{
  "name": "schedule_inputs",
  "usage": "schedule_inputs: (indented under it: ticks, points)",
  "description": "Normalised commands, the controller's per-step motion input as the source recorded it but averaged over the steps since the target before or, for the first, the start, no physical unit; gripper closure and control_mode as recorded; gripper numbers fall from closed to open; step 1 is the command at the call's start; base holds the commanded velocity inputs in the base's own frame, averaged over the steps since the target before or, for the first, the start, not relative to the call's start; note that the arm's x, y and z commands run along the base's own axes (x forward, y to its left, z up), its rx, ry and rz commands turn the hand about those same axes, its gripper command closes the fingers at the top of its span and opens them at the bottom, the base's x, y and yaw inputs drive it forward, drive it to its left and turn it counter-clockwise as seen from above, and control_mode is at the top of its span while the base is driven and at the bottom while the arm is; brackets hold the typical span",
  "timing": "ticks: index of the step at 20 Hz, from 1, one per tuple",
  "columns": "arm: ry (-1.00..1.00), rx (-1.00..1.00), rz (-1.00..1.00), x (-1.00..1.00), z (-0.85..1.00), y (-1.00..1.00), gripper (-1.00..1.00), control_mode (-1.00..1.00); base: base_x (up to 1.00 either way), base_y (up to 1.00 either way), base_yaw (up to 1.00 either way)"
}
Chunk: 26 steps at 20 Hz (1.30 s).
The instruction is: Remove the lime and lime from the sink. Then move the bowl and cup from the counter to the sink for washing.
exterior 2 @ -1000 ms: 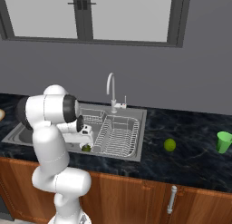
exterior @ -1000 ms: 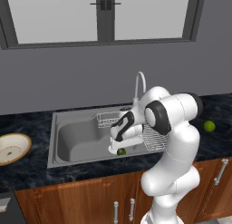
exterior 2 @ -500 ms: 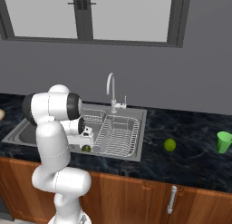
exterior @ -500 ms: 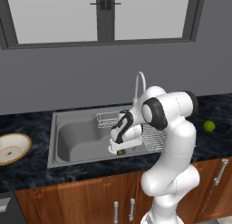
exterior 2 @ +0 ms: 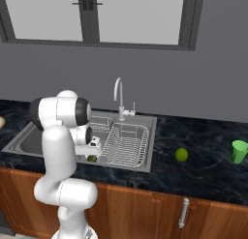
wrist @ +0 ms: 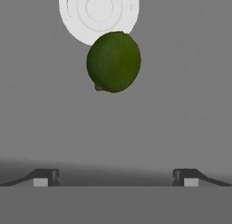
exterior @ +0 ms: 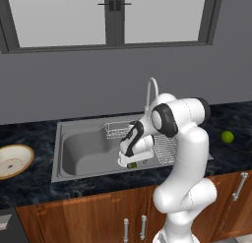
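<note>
Lowered a little further into the sink (exterior: 69,153), the gripper (wrist: 115,177) hangs with fingers spread wide, empty, the dark lime (wrist: 113,61) at twelve o'clock beside the drain (wrist: 99,12); a glancing touch could roll it away.

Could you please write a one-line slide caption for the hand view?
Open gripper poised above the dark green lime on the sink floor beside the white drain.

Dark lime (exterior: 132,165) fully visible under hand; drain (wrist: 99,12) cut by top edge, partly behind lime.
</note>
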Motion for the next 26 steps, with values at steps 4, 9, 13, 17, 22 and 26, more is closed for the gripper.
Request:
schedule_inputs:
  ticks: [4, 9, 13, 17, 22, 26]
  points:
    - [0.00, 0.00, 0.00, 0.15, -0.11, 0.00, -1.00, -1.00, 0.00, 0.00, 0.00]
    - [0.00, 0.00, 0.00, 0.18, -0.12, 0.00, -1.00, -1.00, 0.00, 0.00, 0.00]
    - [0.00, 0.00, 0.00, 0.16, -0.14, 0.00, -1.00, -1.00, 0.00, 0.00, 0.00]
    - [0.00, 0.00, 0.00, 0.13, -0.18, 0.00, -1.00, -1.00, 0.00, 0.00, 0.00]
    - [0.00, 0.00, 0.00, 0.12, -0.18, 0.00, -1.00, -1.00, 0.00, 0.00, 0.00]
    - [0.00, 0.00, 0.00, 0.14, -0.15, 0.04, -1.00, -1.00, 0.00, 0.00, 0.00]
